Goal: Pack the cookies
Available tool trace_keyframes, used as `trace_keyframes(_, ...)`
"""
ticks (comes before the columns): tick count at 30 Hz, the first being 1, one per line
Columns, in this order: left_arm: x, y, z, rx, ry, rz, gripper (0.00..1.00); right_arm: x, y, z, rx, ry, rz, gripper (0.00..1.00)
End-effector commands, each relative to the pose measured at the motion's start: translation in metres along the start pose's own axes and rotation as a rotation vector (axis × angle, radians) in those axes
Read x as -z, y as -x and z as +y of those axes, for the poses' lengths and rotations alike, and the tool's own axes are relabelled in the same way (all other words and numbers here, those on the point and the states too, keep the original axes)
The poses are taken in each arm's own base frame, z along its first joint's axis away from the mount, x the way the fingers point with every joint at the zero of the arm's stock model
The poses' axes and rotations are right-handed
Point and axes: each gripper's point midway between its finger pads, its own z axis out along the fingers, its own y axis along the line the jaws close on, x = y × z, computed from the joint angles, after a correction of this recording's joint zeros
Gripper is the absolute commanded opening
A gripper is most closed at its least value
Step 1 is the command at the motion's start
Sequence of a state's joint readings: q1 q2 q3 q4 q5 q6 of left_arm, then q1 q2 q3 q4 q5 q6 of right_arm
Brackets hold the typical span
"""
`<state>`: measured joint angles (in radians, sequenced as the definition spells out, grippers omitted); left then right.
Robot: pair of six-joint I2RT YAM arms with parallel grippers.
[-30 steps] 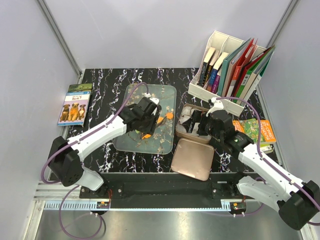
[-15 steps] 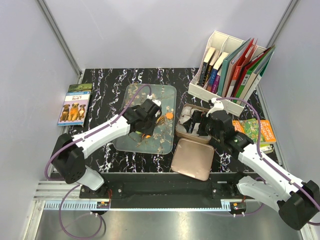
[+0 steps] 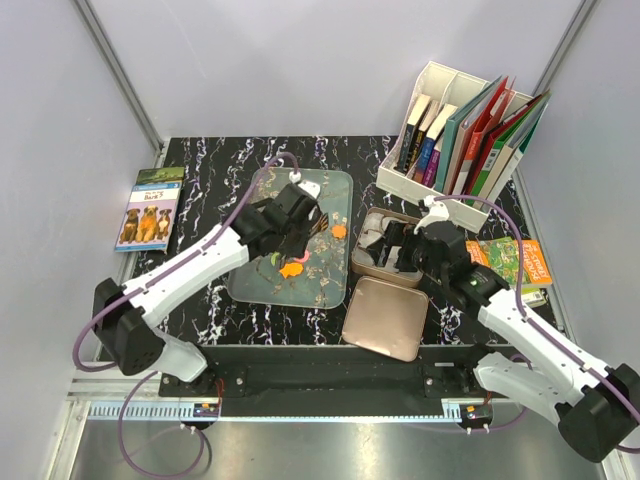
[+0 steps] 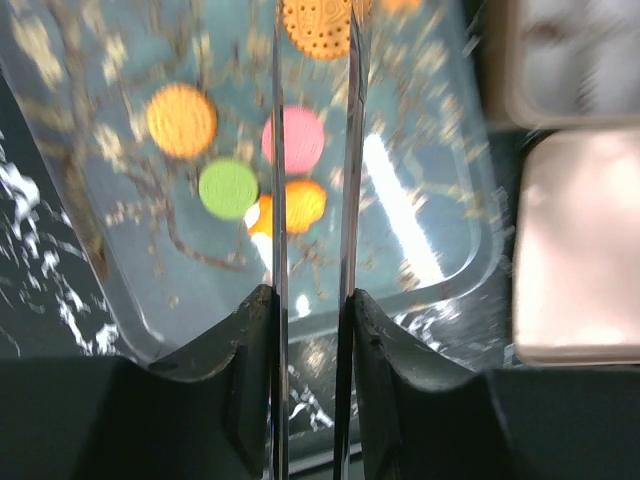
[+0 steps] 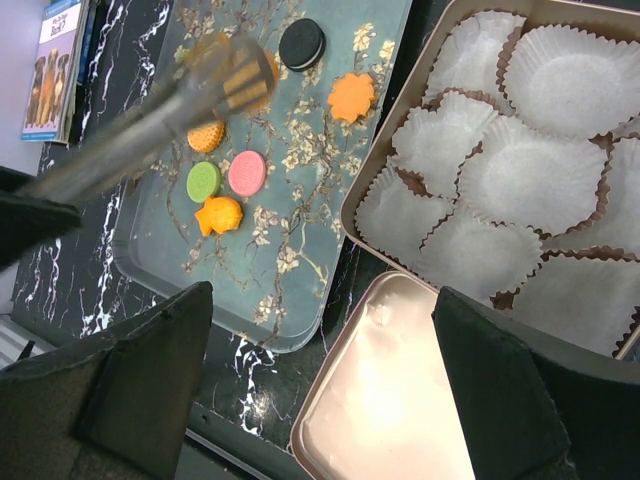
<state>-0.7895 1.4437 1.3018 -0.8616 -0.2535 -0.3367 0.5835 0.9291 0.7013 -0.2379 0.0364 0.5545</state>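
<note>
My left gripper (image 4: 311, 300) is shut on a pair of metal tongs (image 4: 277, 180), whose blades pinch an orange biscuit-like cookie (image 4: 316, 25) at their tips above the floral tray (image 3: 335, 290). More cookies lie on the tray: a black one (image 5: 302, 43), an orange flower (image 5: 351, 97), a green one (image 5: 204, 181), a pink one (image 5: 247, 172) and an orange fish shape (image 5: 219, 214). My right gripper (image 5: 320, 295) hangs open above the tin's near corner, with nothing between its fingers. The tin (image 5: 420, 60) holds white paper cups.
The tin's lid (image 3: 385, 318) lies flat in front of the tin. A white rack of books (image 3: 465, 135) stands at the back right, a booklet (image 3: 520, 262) lies to the right of the tin, and a dog book (image 3: 150, 208) lies at the left edge.
My left gripper has squeezed the tongs narrower and risen higher over the tray with them. The right arm has stayed still.
</note>
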Motion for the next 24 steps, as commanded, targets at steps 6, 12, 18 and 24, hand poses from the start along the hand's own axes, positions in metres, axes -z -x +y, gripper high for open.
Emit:
trace_keyframes(6,0.042,0.086,-0.055,-0.041,-0.155,-0.205,0.23,0.029,0.046,0.016,0.013,0.012,-0.14,1.0)
trace_keyframes(12,0.012,0.108,-0.098,-0.099,-0.221,-0.192,0.18,0.057,0.069,0.018,0.016,0.007,-0.229,1.0)
trace_keyframes(18,-0.017,0.117,-0.132,-0.13,-0.27,-0.168,0.11,0.073,0.077,0.013,0.03,-0.025,-0.265,1.0)
trace_keyframes(24,-0.036,0.125,-0.153,-0.143,-0.305,-0.163,0.11,0.078,0.079,0.007,0.049,-0.054,-0.276,1.0)
